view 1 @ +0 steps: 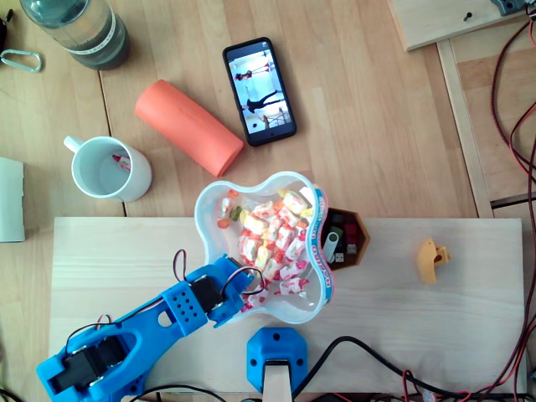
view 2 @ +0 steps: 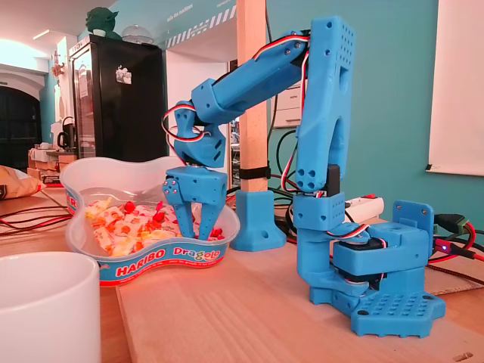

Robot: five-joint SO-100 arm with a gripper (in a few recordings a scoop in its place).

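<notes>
Locate the white ceramic mug [view 2: 45, 302] at the near edge of the fixed view. Behind it, find the clear wavy-walled plastic tub [view 2: 151, 261] with the red-and-blue label, standing on the pale wooden tabletop [view 2: 249, 318] and part-filled with wrapped mixed-colour sweets [view 2: 121, 225]. Note the blue two-finger gripper [view 2: 195, 231] pointing straight down inside the tub's right end, tips among the sweets — jaws shut, nothing visibly clamped between them. Confirm from the overhead view: gripper [view 1: 254, 291] at the tub's lower-left part, beside the rim. Judge the step as the grasp stage of a pick. For the next move: with the jaws already shut, lift straight up, clear of the rim. Farther off, past the tub — dark hexagonal tray [view 1: 364, 243] touching its right side, orange foam cylinder [view 1: 188, 126], black smartphone [view 1: 260, 90].
</notes>
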